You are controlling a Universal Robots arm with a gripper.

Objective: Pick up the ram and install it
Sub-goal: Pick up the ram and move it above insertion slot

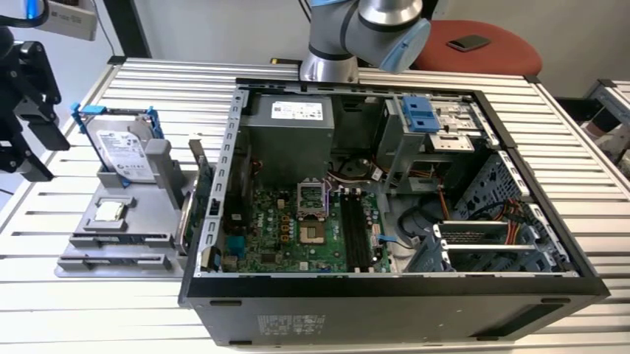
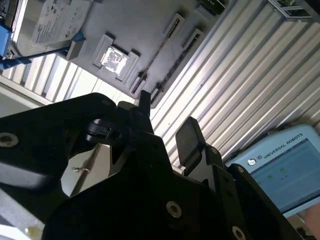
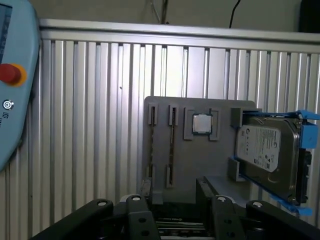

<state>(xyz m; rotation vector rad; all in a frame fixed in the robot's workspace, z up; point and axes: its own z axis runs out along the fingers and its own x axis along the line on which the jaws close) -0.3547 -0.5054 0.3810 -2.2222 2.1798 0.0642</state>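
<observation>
Hand (image 3: 175, 186) spread, empty, near grey holder (image 3: 200, 160). Ram (image 3: 171, 145) on edge in it. Hard drive (image 3: 265, 150) has white label, print unreadable.

One open computer case (image 1: 394, 295) lies on one slatted table (image 1: 591, 147). The case holds one motherboard (image 1: 285, 240), one power supply (image 1: 291, 125) and one processor socket (image 1: 313, 234). Near the table's edge at the exterior view's left sits one gray holder (image 3: 195, 155). It carries one hard drive (image 1: 126, 151) in one blue frame (image 3: 305, 116), one processor chip (image 3: 202, 123) and two narrow slots (image 3: 172, 145). One expansion card (image 1: 202, 199) stands between holder and case. There is one robot arm (image 1: 384, 26) and one gripper (image 2: 165, 117) with two fingers (image 2: 189, 137). There is also one teach pendant (image 3: 20, 120) with one red button (image 3: 10, 74), and one red stool (image 1: 492, 59) bearing one small black object (image 1: 468, 43).
</observation>
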